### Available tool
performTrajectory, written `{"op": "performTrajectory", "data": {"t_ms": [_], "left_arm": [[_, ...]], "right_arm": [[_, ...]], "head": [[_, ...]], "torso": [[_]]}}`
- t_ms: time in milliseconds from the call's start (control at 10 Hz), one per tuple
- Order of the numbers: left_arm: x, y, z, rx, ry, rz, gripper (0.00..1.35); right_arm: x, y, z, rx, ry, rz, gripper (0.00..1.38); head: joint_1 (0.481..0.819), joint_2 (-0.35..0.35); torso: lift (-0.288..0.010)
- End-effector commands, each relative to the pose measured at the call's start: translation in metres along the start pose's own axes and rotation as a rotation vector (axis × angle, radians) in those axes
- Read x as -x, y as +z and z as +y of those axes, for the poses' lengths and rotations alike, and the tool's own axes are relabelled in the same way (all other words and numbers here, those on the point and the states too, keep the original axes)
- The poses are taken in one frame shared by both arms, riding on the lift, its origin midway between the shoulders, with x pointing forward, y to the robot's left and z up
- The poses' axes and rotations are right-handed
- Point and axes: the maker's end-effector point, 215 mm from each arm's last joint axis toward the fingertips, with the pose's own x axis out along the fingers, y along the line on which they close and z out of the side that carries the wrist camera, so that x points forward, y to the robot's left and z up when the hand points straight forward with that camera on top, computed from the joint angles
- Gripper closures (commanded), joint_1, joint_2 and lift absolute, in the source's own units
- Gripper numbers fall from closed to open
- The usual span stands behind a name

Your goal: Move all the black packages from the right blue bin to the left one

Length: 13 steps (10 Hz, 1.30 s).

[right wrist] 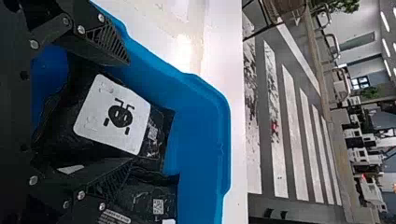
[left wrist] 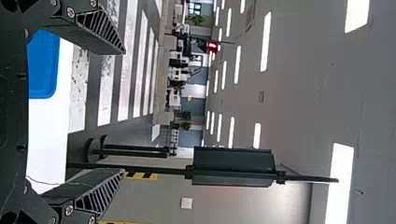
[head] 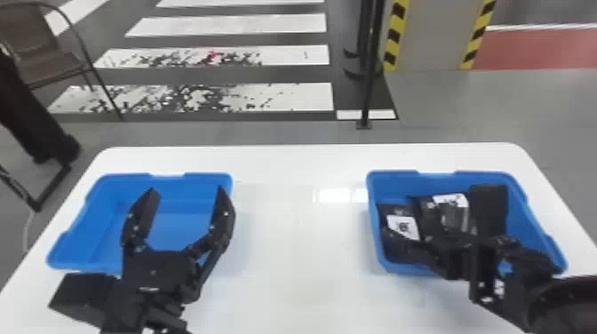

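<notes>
Biggest first: grey floor w/ painted white stripes runs off beyond the right blue bin; a square grey pillar w/ yellow-black edging stands behind it, a brown metal-framed chair far off to its L. The glossy white tabletop carries it near the R edge.

That right blue bin, open-topped plastic, is the source. Its twin, the left blue bin, sits well L of it w/ bare tabletop between, prob. so each arm gets its own side & sorted stuff doesn't mix.

Black two-fingered left claw: well L of the right bin, spread wide, holding nothing; prob. waiting b/c the pkgs lie on the other side. Black two-fingered right claw: in the right bin, fingers well apart, straddling a flat black plastic package by the bin's L wall; no firm grip visible. Prob. set astride so closing pinches both sides.

Another black package w/ a small printed code lies just beside, also in the right bin; the lower finger sits close to their join, so it could snag or drag the neighbour. The white square label faces up, likely slicker than the wrap; best pinch the sides.
</notes>
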Motion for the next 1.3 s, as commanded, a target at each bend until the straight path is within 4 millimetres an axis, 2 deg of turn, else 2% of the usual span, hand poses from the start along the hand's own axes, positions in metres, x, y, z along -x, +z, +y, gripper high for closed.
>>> {"op": "performTrajectory", "data": {"t_ms": [0,100,200,300,400,500,600,700,800,900,1000,1100,1200], "left_arm": [[0.000,0.000,0.000,0.000,0.000,0.001,0.15],[0.000,0.000,0.000,0.002,0.001,0.001,0.15],[0.001,-0.002,0.000,0.003,0.002,0.003,0.15],[0.001,0.000,0.000,0.005,0.002,-0.001,0.15],[0.001,0.000,0.001,0.007,0.003,-0.004,0.15],[0.001,0.001,0.002,0.007,0.006,-0.009,0.15],[0.001,0.003,0.002,0.012,0.007,-0.016,0.15],[0.001,0.004,0.002,0.017,0.008,-0.025,0.15],[0.002,0.005,0.002,0.039,0.011,-0.030,0.15],[0.002,0.004,0.001,0.064,0.014,-0.030,0.15],[0.001,0.003,-0.003,0.141,0.015,-0.026,0.15],[0.002,0.003,-0.007,0.237,0.021,-0.025,0.15],[0.002,0.007,-0.013,0.374,0.019,-0.026,0.15]], "right_arm": [[-0.003,-0.008,0.002,-0.009,0.007,0.032,0.41],[-0.002,-0.015,0.004,-0.017,0.011,0.064,0.61],[-0.002,-0.020,0.008,-0.037,0.026,0.089,0.74],[-0.001,-0.022,0.015,-0.053,0.046,0.102,1.00],[0.000,-0.024,0.028,-0.090,0.090,0.102,1.09],[0.004,-0.014,0.033,-0.084,0.107,0.065,1.09],[0.008,0.008,0.032,-0.070,0.109,-0.028,1.09],[0.007,0.022,0.027,-0.102,0.133,-0.102,1.11],[0.008,0.037,0.012,-0.107,0.134,-0.178,1.11],[0.011,0.064,0.001,-0.077,0.150,-0.286,1.11],[0.027,0.110,-0.001,-0.019,0.183,-0.461,1.11],[0.046,0.141,0.013,0.009,0.242,-0.571,1.13],[0.056,0.157,0.046,0.015,0.328,-0.620,1.13]], "head": [[0.695,0.073],[0.695,0.076],[0.695,0.077],[0.695,0.079],[0.695,0.084],[0.695,0.096],[0.695,0.109],[0.695,0.113],[0.695,0.113],[0.695,0.104],[0.695,0.089],[0.695,0.082],[0.695,0.068]], "torso": [[-0.154],[-0.154],[-0.154],[-0.154],[-0.154],[-0.154],[-0.154],[-0.154],[-0.154],[-0.154],[-0.154],[-0.154],[-0.154]]}}
